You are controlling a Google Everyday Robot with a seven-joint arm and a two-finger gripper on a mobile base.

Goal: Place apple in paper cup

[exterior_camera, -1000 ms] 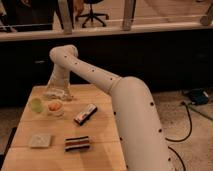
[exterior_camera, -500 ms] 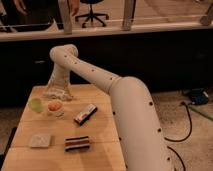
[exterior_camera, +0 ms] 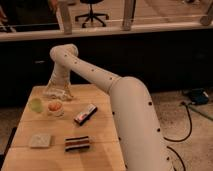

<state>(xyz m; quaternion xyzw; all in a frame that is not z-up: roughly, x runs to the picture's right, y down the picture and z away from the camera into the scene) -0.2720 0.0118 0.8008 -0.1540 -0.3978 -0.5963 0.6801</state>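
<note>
The arm (exterior_camera: 107, 87) is formed of thick, rounded, off-white tubular segments, dotted with small dark screw holes along the shells. A bulbous joint is seen at its top. The gripper (exterior_camera: 57, 93), near the counter's far edge, is pale and translucent-looking.

The scene is dim and warm-toned, and the whole picture is soft, with no crisp edges anywhere. The brightest surface is the white arm (exterior_camera: 125, 100), whose upper side catches light from above while its underside falls into shade. The pincer (exterior_camera: 57, 92) hangs pale and smeared over the far part of the wooden desk (exterior_camera: 100, 145), its outline melting into the wood. Just in front of the pincer, the apple (exterior_camera: 54, 106) in the paper cup (exterior_camera: 55, 110) shows only as an orange-red blur. Behind the pincer, the wall under the window is nearly black. Further back, the floor beyond the glass looks brighter and washed out.
</note>
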